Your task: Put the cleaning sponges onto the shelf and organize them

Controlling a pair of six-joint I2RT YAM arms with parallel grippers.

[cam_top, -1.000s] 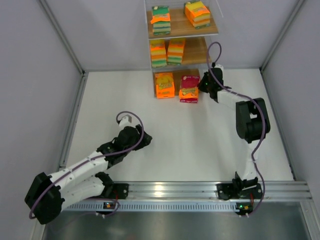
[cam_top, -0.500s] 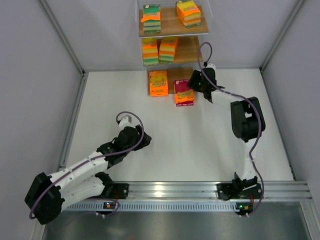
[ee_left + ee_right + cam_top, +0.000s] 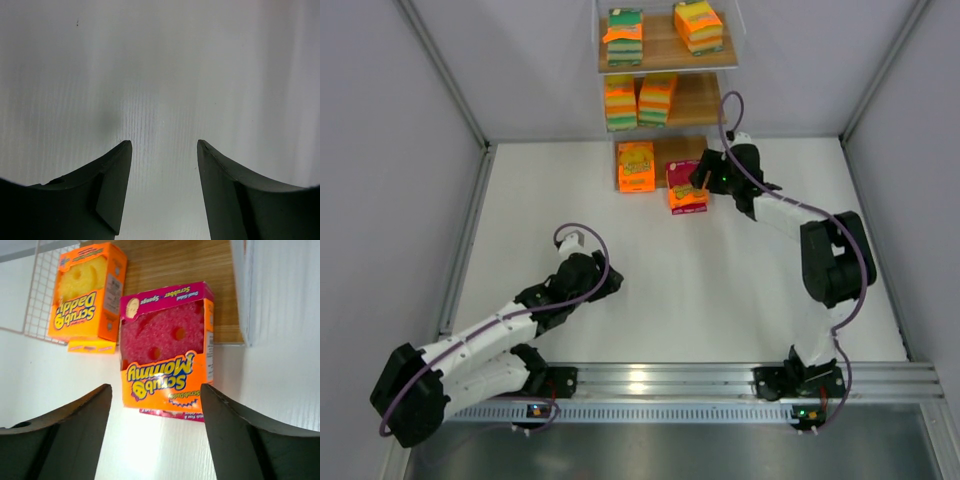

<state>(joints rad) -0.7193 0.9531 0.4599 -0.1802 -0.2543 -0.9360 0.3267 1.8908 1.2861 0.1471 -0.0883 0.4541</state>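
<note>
While right end effector [image 3: 156, 390] gapes, pink sponge [image 3: 165, 347] ahead

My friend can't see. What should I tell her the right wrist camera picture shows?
A pink Scrub Mommy sponge pack stands just ahead of the right gripper, whose dark fingers are open and not touching it. An orange Scrub Daddy pack stands to its left, both at the front of the brown wooden shelf board.

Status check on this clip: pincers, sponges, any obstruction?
Left pincer open, over the table. Right pincer open, facing pink Scrub Mommy pack at bottom front of shelf, beside orange Scrub Daddy pack. Nothing blocking.
</note>
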